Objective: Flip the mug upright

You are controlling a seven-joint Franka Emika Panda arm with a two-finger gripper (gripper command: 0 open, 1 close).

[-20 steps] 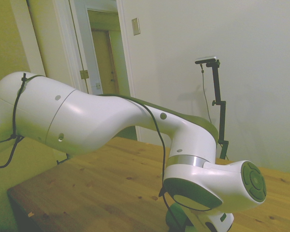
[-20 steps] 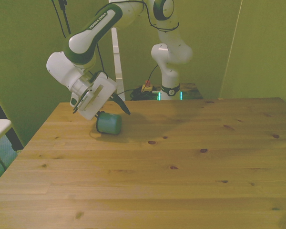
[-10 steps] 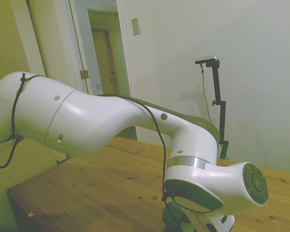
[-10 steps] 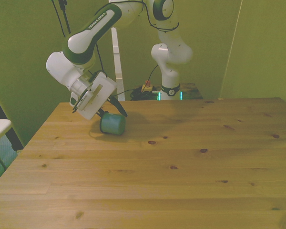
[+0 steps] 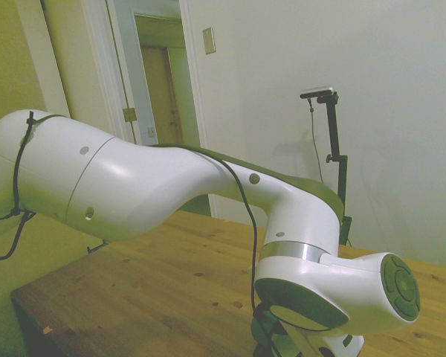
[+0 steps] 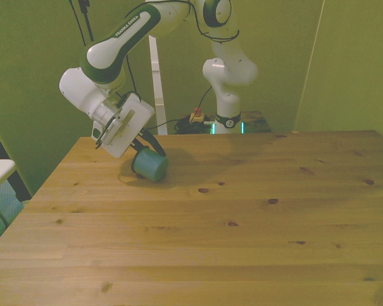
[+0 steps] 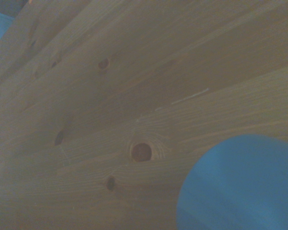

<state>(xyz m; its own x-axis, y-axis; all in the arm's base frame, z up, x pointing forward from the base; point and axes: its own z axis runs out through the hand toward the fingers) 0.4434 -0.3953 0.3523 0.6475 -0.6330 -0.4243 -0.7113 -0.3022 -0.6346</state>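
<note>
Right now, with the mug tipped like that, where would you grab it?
Probably the rim edge under the hand, coming from above: the mug lies tilted on the table, base toward the camera. Its handle isn't visible, so I wouldn't plan on it.

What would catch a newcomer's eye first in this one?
The teal mug stands out, tilted near the far corner of the wooden table on the front view's left, with the tool right at it. In the side view the white arm fills most of the frame. The wrist view shows knotty planks and a blurred round patch of the mug.
</note>
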